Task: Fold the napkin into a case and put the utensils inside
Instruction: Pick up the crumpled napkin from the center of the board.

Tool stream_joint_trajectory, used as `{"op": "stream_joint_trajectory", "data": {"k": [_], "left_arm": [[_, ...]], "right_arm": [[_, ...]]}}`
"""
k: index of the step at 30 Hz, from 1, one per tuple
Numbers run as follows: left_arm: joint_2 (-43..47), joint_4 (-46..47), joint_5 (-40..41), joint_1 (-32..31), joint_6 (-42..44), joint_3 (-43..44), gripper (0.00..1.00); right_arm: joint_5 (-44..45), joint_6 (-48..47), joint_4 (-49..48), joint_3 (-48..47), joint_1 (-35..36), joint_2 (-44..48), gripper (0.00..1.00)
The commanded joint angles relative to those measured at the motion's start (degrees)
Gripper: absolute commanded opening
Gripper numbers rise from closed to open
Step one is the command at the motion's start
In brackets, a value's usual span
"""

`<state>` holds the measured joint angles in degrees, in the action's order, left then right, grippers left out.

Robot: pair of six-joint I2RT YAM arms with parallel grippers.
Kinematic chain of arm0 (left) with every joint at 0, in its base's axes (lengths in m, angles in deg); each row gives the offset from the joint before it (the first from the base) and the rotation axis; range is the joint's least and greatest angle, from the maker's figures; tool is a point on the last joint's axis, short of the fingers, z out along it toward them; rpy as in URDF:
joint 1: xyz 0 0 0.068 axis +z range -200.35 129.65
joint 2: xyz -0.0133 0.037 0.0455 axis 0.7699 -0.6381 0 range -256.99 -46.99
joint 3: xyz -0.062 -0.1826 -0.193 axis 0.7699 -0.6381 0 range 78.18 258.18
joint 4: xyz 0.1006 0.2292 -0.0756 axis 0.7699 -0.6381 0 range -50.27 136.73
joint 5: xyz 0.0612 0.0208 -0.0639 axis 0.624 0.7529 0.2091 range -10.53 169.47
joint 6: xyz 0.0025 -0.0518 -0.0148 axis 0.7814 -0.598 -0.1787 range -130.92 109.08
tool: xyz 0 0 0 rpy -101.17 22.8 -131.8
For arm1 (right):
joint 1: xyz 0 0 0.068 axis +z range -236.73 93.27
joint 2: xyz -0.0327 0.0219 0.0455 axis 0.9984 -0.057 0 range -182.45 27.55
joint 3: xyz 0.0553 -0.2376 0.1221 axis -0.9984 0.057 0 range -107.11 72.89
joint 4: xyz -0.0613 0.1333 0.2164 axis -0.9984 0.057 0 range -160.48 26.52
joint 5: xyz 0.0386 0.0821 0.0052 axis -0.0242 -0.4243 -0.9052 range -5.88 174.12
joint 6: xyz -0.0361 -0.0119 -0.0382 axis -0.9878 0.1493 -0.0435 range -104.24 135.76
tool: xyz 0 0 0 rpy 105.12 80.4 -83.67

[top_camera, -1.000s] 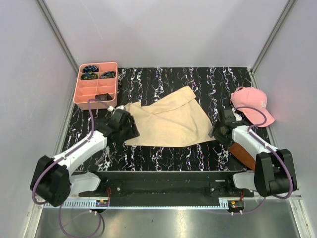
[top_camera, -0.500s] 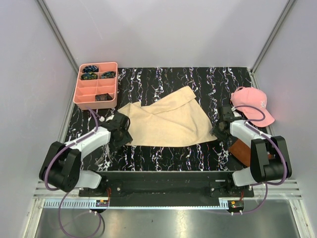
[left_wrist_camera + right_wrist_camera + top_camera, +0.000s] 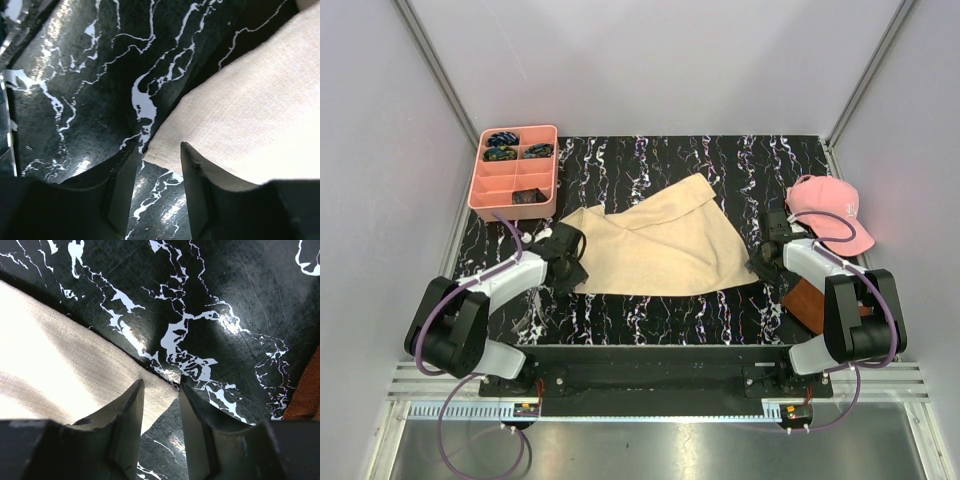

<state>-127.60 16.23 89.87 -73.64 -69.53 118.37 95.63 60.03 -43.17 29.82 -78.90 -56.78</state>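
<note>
Top view: the soft beige-tan plain cloth napkin (image 3: 655, 245) lies mid-tabletop, one flap folded over, on the black white-veined marbled tabletop (image 3: 720, 165); the left pincer (image 3: 570, 265) sits low at its near-left corner; the right pincer (image 3: 761, 262) sits low at its near-right corner; a pink baseball cap (image 3: 825, 205) lies far right; a dark brown suede-like square (image 3: 808, 300) lies beneath the right arm; a pink compartment tray (image 3: 490, 187) stands far left.

Left wrist view: the left pincer (image 3: 157, 167) is narrowly parted; the napkin (image 3: 250, 110) corner lies in the gap, unclamped.

Right wrist view: the right pincer (image 3: 160, 400) is narrowly parted; the napkin (image 3: 60, 355) corner tip lies between the fingers, unclamped.
</note>
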Motion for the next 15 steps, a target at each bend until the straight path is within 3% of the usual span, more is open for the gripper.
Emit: {"op": "stream_joint_trajectory", "data": {"k": [1,8,11,14,15], "left_arm": [[-2.70,0.27,1.03,-2.46,-3.00,-2.92,0.43],[-4.90,0.88,1.65,-4.04,-4.23,-3.71,0.38],[-4.90,2.02,1.74,-4.40,-4.06,-4.76,0.29],[-3.58,3.78,2.78,-4.40,-3.01,-4.85,0.11],[-2.97,3.70,2.88,-4.40,-1.96,-4.59,0.03]], "right_arm": [[1.41,1.08,1.34,-0.35,-0.01,-2.06,0.43],[0.62,0.82,1.60,0.09,-0.01,-0.74,0.43],[0.18,0.55,1.78,0.09,-0.10,-0.57,0.41],[-1.39,0.64,1.25,0.18,-0.01,-1.01,0.19],[-1.84,0.81,0.82,0.35,-0.01,-1.09,0.17]]}}
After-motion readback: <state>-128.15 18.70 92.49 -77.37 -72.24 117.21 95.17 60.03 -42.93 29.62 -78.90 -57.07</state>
